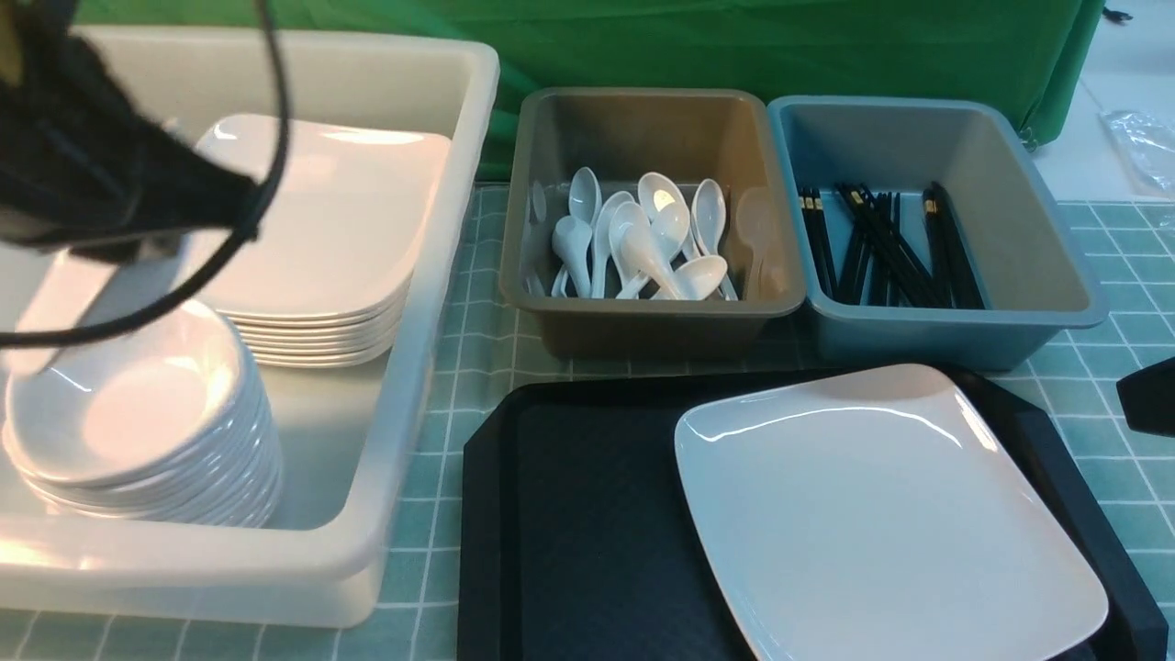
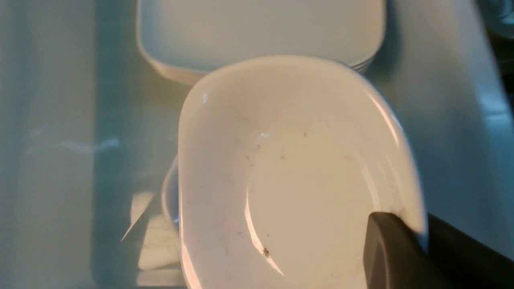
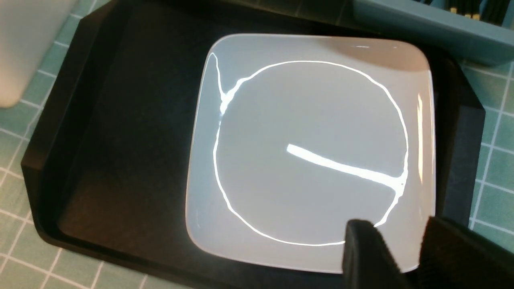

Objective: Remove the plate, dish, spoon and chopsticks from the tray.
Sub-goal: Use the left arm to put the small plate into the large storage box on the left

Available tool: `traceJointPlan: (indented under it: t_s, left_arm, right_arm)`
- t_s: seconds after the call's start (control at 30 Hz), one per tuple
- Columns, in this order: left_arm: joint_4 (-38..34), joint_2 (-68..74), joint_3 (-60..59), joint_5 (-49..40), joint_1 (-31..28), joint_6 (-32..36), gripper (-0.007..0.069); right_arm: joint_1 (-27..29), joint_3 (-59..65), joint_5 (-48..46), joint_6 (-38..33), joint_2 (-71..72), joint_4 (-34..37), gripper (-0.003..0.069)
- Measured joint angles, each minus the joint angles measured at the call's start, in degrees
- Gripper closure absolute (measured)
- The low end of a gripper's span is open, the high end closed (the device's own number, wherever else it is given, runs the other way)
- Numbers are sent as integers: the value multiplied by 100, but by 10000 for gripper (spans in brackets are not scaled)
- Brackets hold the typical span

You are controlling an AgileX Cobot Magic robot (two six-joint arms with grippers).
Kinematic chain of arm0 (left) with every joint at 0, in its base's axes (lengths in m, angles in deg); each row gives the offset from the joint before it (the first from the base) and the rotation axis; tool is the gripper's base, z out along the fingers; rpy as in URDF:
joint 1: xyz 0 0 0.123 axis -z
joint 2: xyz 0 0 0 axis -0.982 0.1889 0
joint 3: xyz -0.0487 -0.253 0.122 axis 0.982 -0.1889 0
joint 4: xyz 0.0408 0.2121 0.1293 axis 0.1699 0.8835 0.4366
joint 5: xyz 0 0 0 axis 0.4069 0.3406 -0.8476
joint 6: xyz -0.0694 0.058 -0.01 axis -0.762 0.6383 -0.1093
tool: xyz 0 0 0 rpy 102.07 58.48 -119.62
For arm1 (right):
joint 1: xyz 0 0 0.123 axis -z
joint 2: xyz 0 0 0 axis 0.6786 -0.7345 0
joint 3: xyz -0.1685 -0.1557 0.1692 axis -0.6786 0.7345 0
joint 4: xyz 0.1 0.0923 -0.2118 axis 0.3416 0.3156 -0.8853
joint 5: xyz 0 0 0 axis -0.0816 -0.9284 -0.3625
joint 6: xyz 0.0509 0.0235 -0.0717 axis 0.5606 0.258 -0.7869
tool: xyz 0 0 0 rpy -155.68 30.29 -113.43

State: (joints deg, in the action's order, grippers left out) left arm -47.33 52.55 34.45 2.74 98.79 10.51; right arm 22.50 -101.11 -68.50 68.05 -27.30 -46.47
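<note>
Now, left claw [image 2: 425, 245]: closed tight on the rim of a small white dish [image 2: 281, 172], which it holds at a tilt.
Dish and claw: the pinched edge sits between the jaws and the rest of the dish spreads away from them, above the stack of dishes [image 1: 119, 404] in the white tub [image 1: 441, 229].
Right claw [image 3: 405, 257]: jaws apart and gripping nothing. One finger shows over the plate [image 3: 309, 152], the other just past its edge; neither touches it.
Plate: flat on the right part of the tray [image 1: 569, 514], whose left part is bare.
Spoons [image 1: 643, 239]: heaped in the brown tub [image 1: 643, 119], beyond the tray.
Chopsticks [image 1: 881, 243]: lying in the blue-grey tub [image 1: 918, 138], which touches the brown tub's right side.
White tub, other contents: a stack of plates [image 1: 321, 211] behind the dishes.
Surface [image 1: 459, 303]: covered by a teal checked cloth that carries the tray and all three tubs.
Room: a green drape [image 1: 734, 46] hangs behind the tubs.
</note>
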Motion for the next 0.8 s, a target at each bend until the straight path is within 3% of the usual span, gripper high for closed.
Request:
traceJointPlan:
  t_s: [0.2, 0.5, 0.67, 0.8]
  left_arm:
    - [-352, 109, -622, 734, -690, 256, 607]
    - [-822, 165, -928, 1339, -733, 568, 594]
    - [-840, 264, -928, 1351, -733, 580, 477]
    - [-845, 285, -928, 1438, -733, 564, 291]
  right_arm:
    - [0, 0, 0, 0, 0, 0, 419]
    - [0, 0, 0, 0, 0, 0, 419]
    - [0, 0, -6, 0, 0, 4, 419]
    - [0, 0, -11, 0, 0, 4, 419]
